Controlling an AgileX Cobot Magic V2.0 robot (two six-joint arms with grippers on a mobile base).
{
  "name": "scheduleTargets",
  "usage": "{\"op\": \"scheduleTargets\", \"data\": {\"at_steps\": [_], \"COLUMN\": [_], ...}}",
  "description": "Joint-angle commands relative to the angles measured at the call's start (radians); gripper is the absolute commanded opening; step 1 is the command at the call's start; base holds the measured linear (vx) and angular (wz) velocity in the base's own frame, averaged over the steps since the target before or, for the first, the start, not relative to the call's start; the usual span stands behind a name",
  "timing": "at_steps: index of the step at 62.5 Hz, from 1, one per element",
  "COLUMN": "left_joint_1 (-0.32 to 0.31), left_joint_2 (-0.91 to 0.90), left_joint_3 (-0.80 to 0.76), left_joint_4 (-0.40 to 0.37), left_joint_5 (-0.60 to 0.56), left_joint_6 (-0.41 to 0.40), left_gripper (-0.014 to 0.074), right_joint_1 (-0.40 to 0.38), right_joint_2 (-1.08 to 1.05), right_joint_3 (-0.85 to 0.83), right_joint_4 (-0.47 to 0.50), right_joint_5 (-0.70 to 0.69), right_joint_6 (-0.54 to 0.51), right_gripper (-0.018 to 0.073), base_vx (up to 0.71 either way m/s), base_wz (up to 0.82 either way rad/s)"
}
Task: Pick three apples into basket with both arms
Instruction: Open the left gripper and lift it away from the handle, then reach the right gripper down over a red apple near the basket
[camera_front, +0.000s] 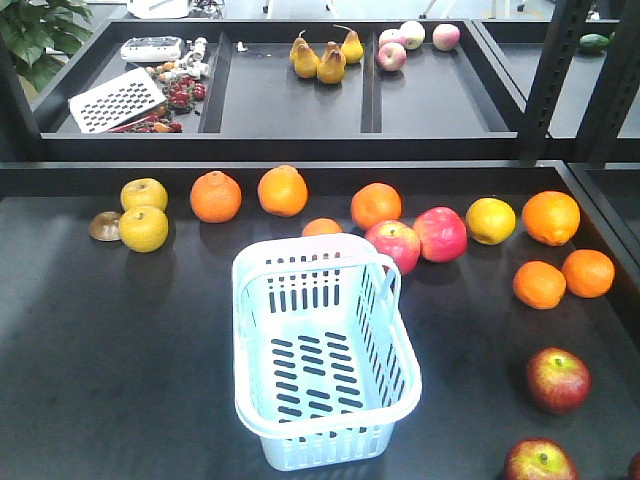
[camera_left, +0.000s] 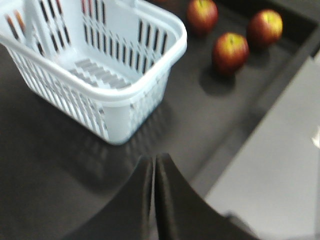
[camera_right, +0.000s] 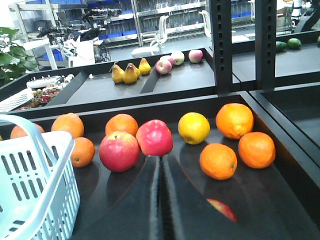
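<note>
You were at the start: the basket (camera_front: 320, 448) stood empty, with the three apples (camera_front: 558, 380) at its four o'clock. The left gripper (camera_left: 154, 161) and right gripper (camera_right: 161, 161) both had fingers pressed together, holding nothing. Next, you needed to open one above an apple.

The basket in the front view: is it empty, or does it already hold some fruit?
Empty. The basket shows a bare slotted base, and three dark red apples lie on the table outside it.
</note>
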Motion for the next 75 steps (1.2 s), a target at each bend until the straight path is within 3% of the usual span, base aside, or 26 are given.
{"op": "scheduleTargets", "data": {"at_steps": [1, 7, 21, 26, 37, 43, 53, 59, 65, 71, 75], "left_joint_1": [-0.002, -0.002, -0.002, -0.002, -0.002, -0.002, -0.002, -0.002, -0.002, -0.002, -0.002], "left_joint_2": [-0.043, -0.056, -0.056, -0.056, -0.056, -0.056, -0.056, -0.056, -0.056, -0.056, -0.056], "left_joint_3": [-0.025, -0.025, -0.025, -0.025, -0.025, -0.025, -0.025, -0.025, -0.025, -0.025, -0.025], "left_joint_4": [-0.090, -0.086, -0.084, -0.084, -0.084, -0.084, -0.084, -0.084, -0.084, -0.084, -0.084], "left_joint_5": [-0.134, -0.131, -0.102, -0.102, -0.102, -0.103, -0.103, -0.103, -0.103, -0.103, -0.103], "left_joint_6": [-0.002, -0.002, -0.002, -0.002, -0.002, -0.002, -0.002, -0.002, -0.002, -0.002, -0.002], "left_gripper": [-0.0008, -0.0008, -0.0008, -0.0008, -0.0008, -0.0006, -0.0006, -0.0006, -0.0006, -0.0006, -0.0006], "right_joint_1": [0.001, 0.001, 0.001, 0.001, 0.001, 0.001, 0.001, 0.001, 0.001, 0.001, 0.001], "right_joint_2": [-0.013, -0.013, -0.013, -0.011, 0.120, 0.258, 0.517, 0.648, 0.745, 0.803, 0.834], "right_joint_3": [0.013, 0.013, -0.014, -0.091, -0.375, -0.530, -0.720, -0.771, -0.780, -0.778, -0.778], "right_joint_4": [-0.009, 0.036, 0.283, 0.307, 0.204, 0.197, 0.206, 0.237, 0.282, 0.286, 0.278], "right_joint_5": [-0.106, -0.151, -0.251, -0.127, 0.284, 0.506, 0.715, 0.750, 0.694, 0.650, 0.645], "right_joint_6": [0.001, 0.008, 0.007, -0.005, -0.082, -0.143, -0.242, -0.310, -0.388, -0.395, -0.404], "right_gripper": [-0.0006, -0.0006, -0.0004, -0.0004, -0.0004, -0.0004, 0.0032, 0.0153, 0.0364, 0.0567, 0.0652], "base_vx": [0.00, 0.00, 0.00, 0.00, 0.00, 0.00, 0.00, 0.00, 0.00, 0.00, 0.00], "base_wz": [0.00, 0.00, 0.00, 0.00, 0.00, 0.00, 0.00, 0.00, 0.00, 0.00, 0.00]}}
